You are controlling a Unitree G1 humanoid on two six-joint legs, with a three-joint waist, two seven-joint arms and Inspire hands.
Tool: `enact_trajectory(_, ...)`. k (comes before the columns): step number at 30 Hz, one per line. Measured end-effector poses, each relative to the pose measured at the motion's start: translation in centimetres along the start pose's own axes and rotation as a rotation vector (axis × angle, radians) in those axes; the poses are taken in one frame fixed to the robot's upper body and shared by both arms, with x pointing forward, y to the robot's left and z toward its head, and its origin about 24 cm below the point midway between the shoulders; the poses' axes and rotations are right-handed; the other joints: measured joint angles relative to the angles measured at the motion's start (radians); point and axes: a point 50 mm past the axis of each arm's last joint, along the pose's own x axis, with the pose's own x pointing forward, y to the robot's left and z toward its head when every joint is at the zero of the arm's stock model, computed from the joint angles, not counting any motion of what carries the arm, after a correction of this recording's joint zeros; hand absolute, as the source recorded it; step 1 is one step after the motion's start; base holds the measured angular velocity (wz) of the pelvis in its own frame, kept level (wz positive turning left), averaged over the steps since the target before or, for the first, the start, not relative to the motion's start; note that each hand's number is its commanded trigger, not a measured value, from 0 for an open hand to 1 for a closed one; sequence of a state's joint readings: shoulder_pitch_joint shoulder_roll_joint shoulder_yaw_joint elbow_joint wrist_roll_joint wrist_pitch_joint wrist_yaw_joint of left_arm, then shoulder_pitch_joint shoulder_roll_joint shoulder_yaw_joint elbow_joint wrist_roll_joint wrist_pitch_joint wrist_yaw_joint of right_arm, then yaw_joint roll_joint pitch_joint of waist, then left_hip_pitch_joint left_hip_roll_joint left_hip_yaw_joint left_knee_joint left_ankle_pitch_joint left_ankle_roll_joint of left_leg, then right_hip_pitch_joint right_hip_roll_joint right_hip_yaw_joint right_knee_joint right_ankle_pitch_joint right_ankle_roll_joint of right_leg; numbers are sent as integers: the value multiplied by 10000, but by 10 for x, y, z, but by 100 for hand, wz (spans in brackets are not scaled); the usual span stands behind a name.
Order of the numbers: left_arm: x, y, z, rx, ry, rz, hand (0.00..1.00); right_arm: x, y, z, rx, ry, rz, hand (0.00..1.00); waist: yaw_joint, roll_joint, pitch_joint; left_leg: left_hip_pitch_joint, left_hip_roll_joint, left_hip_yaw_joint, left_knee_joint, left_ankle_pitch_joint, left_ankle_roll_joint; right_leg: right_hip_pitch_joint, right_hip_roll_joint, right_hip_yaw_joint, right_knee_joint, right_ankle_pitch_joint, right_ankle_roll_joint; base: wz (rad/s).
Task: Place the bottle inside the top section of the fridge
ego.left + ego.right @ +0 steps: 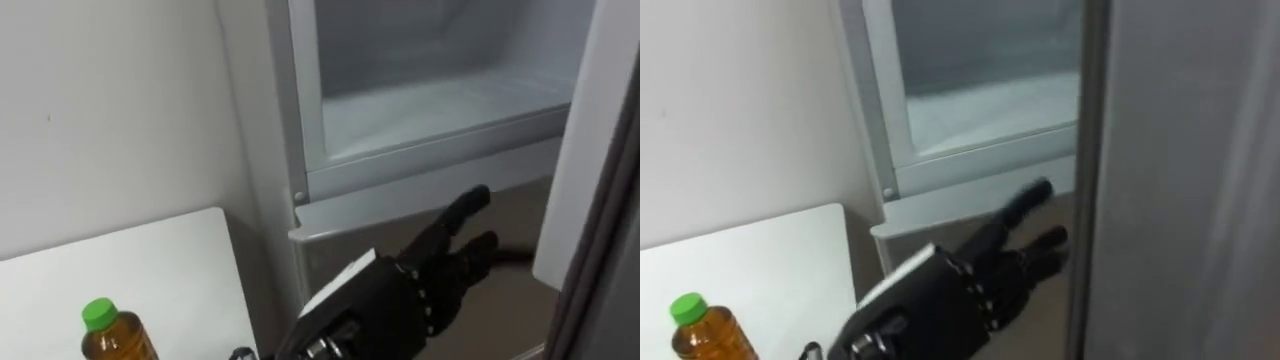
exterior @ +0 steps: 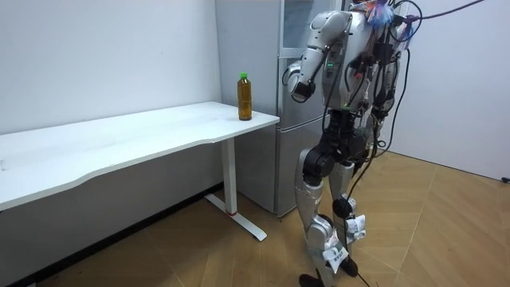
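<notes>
White wall [image 1: 100,100] at rear, white table [image 1: 170,260] against it, grey fridge [image 1: 285,120] just beside the table's end. At the top, upper compartment [image 1: 440,100] open, pale inside, with its door [image 1: 600,150] swung out on the right. Below it, lower door [image 1: 335,240] shut. On the table, near the corner next to the fridge: bottle [image 1: 112,335], upright, amber contents, green cap, touched by nothing. Raised in front of the lower door's top edge, below the open compartment and well apart from the bottle: left hand [image 1: 440,275]. Fingers loosely extended, one straighter than the rest and pointing up toward the compartment; nothing held. In the room view, standing upright on a wood floor [image 2: 446,223], facing the fridge, left elbow lifted on the table side.
</notes>
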State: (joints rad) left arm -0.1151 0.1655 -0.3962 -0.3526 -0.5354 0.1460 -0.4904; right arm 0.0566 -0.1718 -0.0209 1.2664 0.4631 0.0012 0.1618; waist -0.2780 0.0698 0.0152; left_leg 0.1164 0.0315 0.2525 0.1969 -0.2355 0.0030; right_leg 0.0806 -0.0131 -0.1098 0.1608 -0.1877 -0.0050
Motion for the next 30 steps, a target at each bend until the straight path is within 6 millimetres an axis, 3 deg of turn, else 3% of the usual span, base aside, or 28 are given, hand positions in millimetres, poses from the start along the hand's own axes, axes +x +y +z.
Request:
enact_trajectory(7, 3, 1, 3, 190, 41, -180, 0, 0, 2, 3, -29, -168, 256, 0, -269, 38, -20, 11, 88, 471, 2, 0, -1, -220, 74, 321, 68, 24, -39, -18)
enact_trajectory(17, 5, 1, 5, 290, -18, -268, 0, 0, 2, 4, -30, -202, 324, 0, -368, 46, -25, 25, 123, 612, 5, 0, -1, -297, 136, 532, 77, 46, -75, -7)
enact_trajectory(23, 6, 0, 6, 320, -42, -355, 0, 0, 0, 5, -57, -204, 260, 0, -428, 117, -60, 24, 143, 853, 9, 0, -1, -481, 180, 889, 123, 78, -92, -21)
enact_trajectory(25, 6, 0, 6, 317, -43, -389, 0, -1, -1, 5, -37, -194, 175, 0, -433, 126, -66, 33, 175, 1203, 9, 0, -1, -584, 219, 1108, 165, 85, -94, -26)
enact_trajectory(30, 6, 1, 3, 185, 44, -363, 0, -3, -10, 0, 1, -46, -141, 0, -511, 88, -35, 203, 267, 1519, -80, -5, -9, -631, 332, 1373, 272, 105, -125, -22)
